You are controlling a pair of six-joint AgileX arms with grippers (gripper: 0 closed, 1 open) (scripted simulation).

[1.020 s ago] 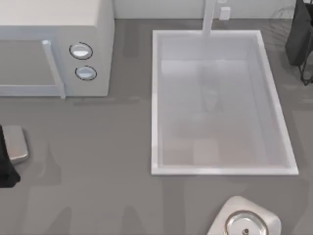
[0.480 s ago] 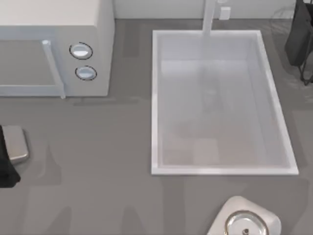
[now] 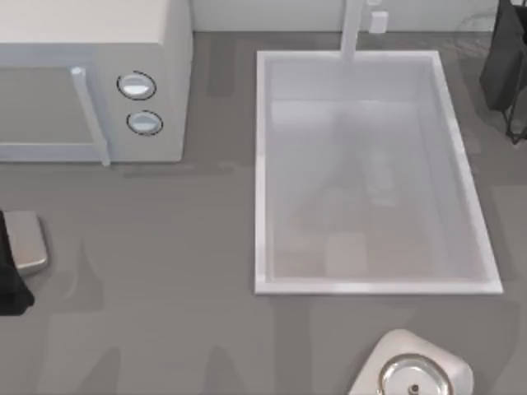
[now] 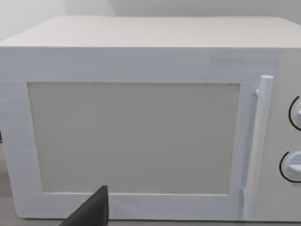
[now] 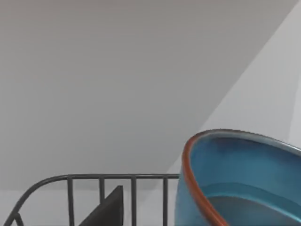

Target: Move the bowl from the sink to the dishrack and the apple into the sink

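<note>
At the top right corner of the top view, the dishrack is showing as a dark shape beyond the sink's far right corner, partly cut by the edge. The right arm's wrist view is looking at the bowl (image 5: 240, 181), blue inside with a reddish-brown rim, sitting close to the camera and tilted, beside the dark wire bars of the dishrack (image 5: 101, 188). One dark fingertip (image 5: 106, 209) of the right gripper is showing low in that view, in front of the rack bars; whether the fingers are parted or closed cannot be told, and contact with the bowl is not visible.

The sink (image 3: 262, 173), a white basin with its faucet (image 3: 354, 29) at the far short end, is lying right of centre on the grey table (image 3: 165, 280).

The left arm (image 3: 12, 271) is sitting at the left edge of the table, near the front. Its wrist view is facing the white microwave (image 4: 141, 127), door and handle in full sight, with one dark fingertip (image 4: 91, 212) at the lower edge; the state of the left gripper cannot be told either.

A round metal fitting on a pale base (image 3: 412, 374) is lying on the table in front of the sink.
</note>
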